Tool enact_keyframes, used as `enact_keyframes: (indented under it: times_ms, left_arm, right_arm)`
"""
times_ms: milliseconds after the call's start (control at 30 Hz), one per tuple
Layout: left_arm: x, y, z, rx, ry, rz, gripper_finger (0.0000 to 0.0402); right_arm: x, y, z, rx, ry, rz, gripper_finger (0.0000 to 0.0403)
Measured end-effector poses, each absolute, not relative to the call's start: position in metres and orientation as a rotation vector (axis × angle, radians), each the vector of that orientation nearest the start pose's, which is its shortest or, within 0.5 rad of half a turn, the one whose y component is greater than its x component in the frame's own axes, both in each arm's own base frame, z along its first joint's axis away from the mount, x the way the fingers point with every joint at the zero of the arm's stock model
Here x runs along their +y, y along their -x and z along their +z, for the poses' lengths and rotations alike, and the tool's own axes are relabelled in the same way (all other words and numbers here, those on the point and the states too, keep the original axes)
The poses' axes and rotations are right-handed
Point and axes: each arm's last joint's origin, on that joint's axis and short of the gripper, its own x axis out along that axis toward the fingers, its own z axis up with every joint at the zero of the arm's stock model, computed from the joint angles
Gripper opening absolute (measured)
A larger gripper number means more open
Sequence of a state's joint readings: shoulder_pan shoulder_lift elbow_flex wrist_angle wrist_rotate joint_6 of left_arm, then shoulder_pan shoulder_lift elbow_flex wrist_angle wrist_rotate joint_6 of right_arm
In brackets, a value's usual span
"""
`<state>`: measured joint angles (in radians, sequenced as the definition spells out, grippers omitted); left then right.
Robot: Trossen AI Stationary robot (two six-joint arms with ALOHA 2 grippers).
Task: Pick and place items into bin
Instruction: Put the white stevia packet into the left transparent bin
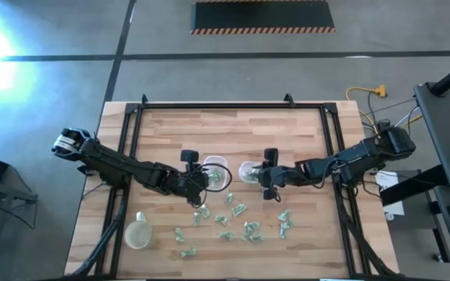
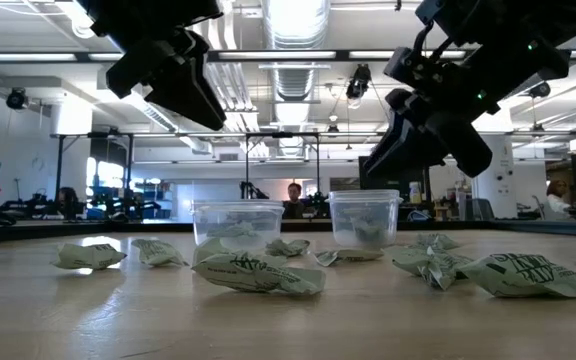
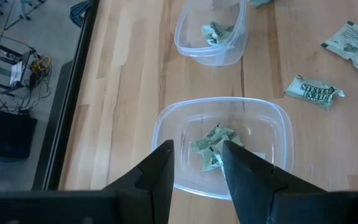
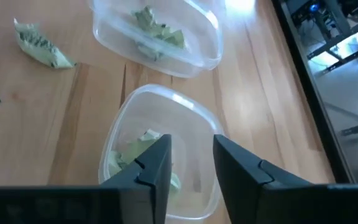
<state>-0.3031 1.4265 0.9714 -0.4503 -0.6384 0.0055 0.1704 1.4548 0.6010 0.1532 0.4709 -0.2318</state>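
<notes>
Wrapped items [image 1: 244,228] lie scattered on the wooden worktop [image 1: 303,140] near two clear bins [image 1: 217,170]; a few already sit inside each; they appear light, soft and crinkly, probably slippery, best pinched across the puffed middle. Left end effector [image 3: 197,165] hovers over one bin, fingers parted, holding nothing; right end effector [image 4: 191,163] likewise over the other bin [image 4: 166,149]. The planked surface looks flat; beyond it, an open workshop; a whitish mug stands aside.

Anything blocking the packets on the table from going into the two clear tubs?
Nothing visible. Both tubs are open-topped, packets lie loose beside them. Left gripper and right gripper hang open above the tubs.
</notes>
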Motion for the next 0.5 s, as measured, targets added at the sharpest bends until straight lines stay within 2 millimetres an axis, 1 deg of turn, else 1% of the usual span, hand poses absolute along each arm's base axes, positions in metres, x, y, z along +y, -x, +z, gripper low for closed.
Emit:
enact_keyframes:
  times_ms: [200, 400, 500]
  left_arm:
    - [-0.075, -0.276, 0.237, 0.835, -0.357, 0.182, 0.0121]
    - [-0.084, -0.274, 0.235, 0.848, -0.256, 0.059, 0.0121]
    - [-0.090, -0.275, 0.231, 0.845, -0.210, -0.022, 0.0121]
  right_arm:
    - [0.039, -0.260, 0.174, 0.649, 0.442, -0.191, 0.0116]
    - [0.053, -0.245, 0.188, 0.635, 0.439, -0.134, 0.0105]
    - [0.060, -0.236, 0.193, 0.638, 0.427, -0.105, 0.0099]
